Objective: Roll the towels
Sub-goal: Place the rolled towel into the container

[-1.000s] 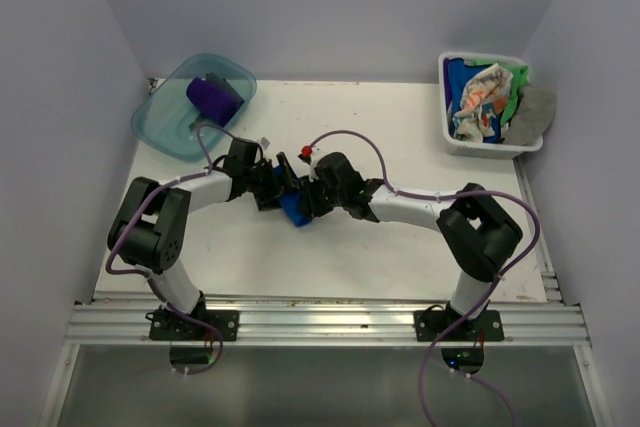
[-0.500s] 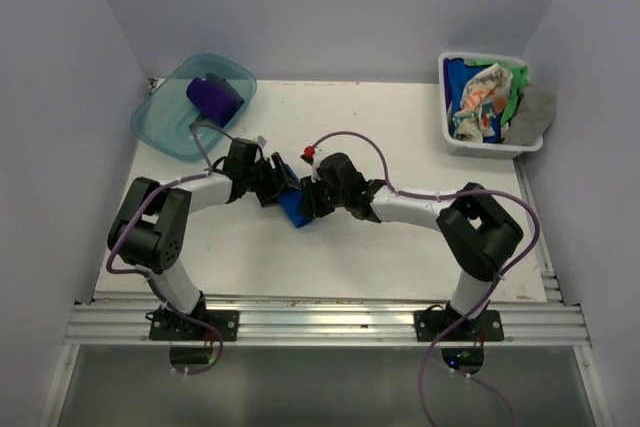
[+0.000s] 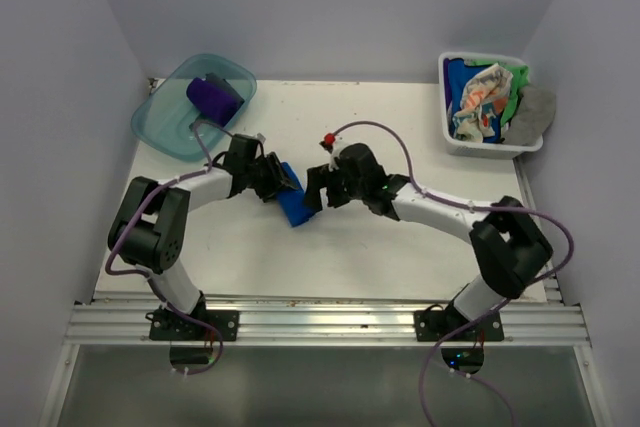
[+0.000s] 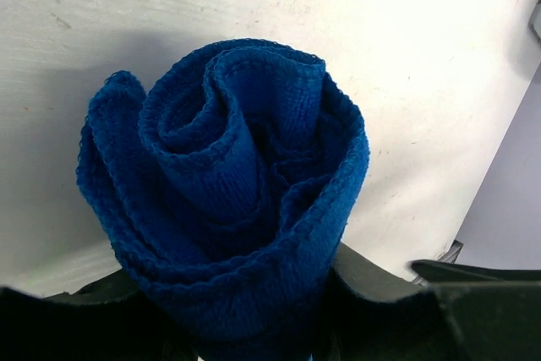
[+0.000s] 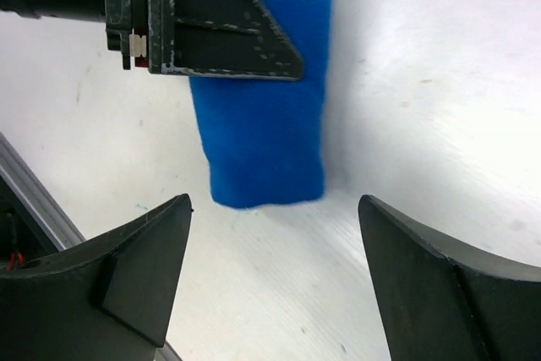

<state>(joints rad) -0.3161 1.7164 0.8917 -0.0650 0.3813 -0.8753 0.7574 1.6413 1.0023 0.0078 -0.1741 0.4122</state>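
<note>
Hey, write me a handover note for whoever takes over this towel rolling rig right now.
Grippers: left gripper shut on the rolled royal blue towel on the white table; right gripper open, facing the roll's end, not touching it.
Done: rolled purple towel sits in the translucent teal plastic tub.
To do: blue roll probably goes to the tub; crumpled towels in the white plastic basket not yet rolled.

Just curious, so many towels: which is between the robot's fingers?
The royal blue towel, in the left gripper; the purple towel is in the tub, other towels in the basket.
</note>
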